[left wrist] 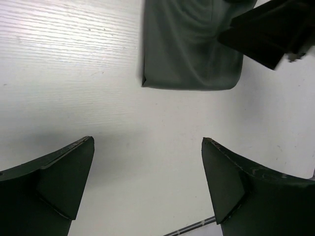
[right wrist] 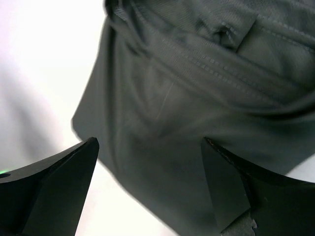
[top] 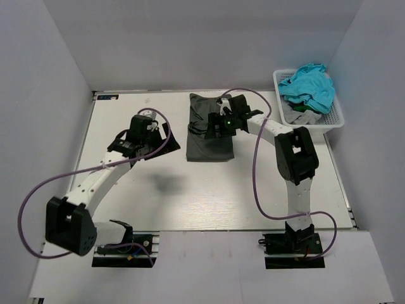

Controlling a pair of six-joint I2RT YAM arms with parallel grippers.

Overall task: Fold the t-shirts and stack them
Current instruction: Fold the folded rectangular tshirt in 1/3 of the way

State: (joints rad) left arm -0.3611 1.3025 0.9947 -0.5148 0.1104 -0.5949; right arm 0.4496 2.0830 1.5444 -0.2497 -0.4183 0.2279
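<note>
In the lower part of the top view, the table was seen between the two arms. At centre left, the left gripper was held wide open over the white surface with nothing between its jaws, and a folded corner of the dark shirt lay just ahead of it. At upper centre, that shirt was laid out as a folded rectangle. The right gripper was held above it, likewise spread open and gripping nothing; contact with the cloth could not be told. At the upper right, a turquoise shirt and a grey shirt were heaped in the basket.
</note>
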